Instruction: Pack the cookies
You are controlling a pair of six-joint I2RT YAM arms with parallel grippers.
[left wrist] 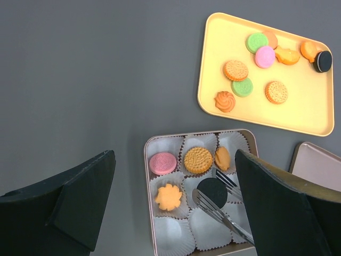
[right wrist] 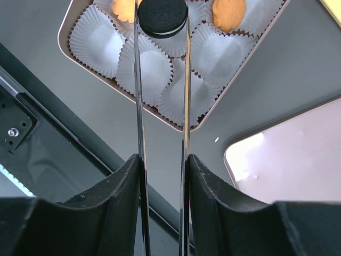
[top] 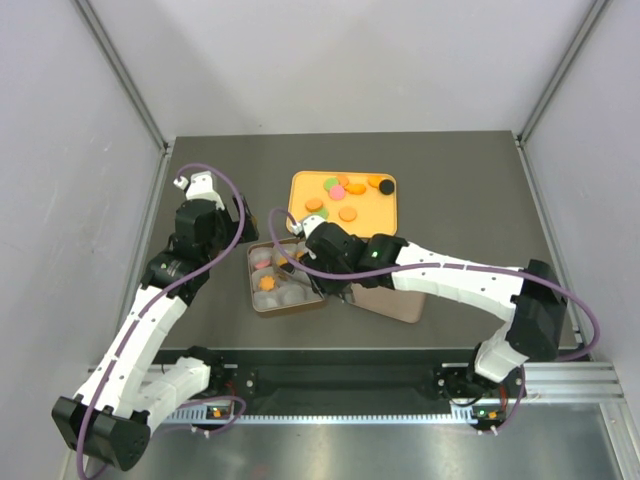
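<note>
Several cookies (left wrist: 235, 70), orange, green, pink and one black (left wrist: 323, 61), lie on the orange tray (left wrist: 298, 114). The open tin (left wrist: 148, 213) has white paper cups; a pink cookie (left wrist: 162, 163) and three orange ones sit in them. My right gripper (right wrist: 162, 160) is shut on metal tongs (right wrist: 139, 106). The tong tips pinch a black cookie (right wrist: 162, 16) over the tin's middle cup (left wrist: 212, 192). My left gripper (left wrist: 175, 156) hangs open off beyond the tin's back left corner, holding nothing. From above, the right gripper (top: 315, 245) reaches over the tin (top: 258, 300).
The tin's pinkish lid (right wrist: 287, 165) lies right of the tin, under the right forearm (top: 395, 300). The tray (top: 390, 215) sits just behind the tin. Grey walls enclose the table on three sides.
</note>
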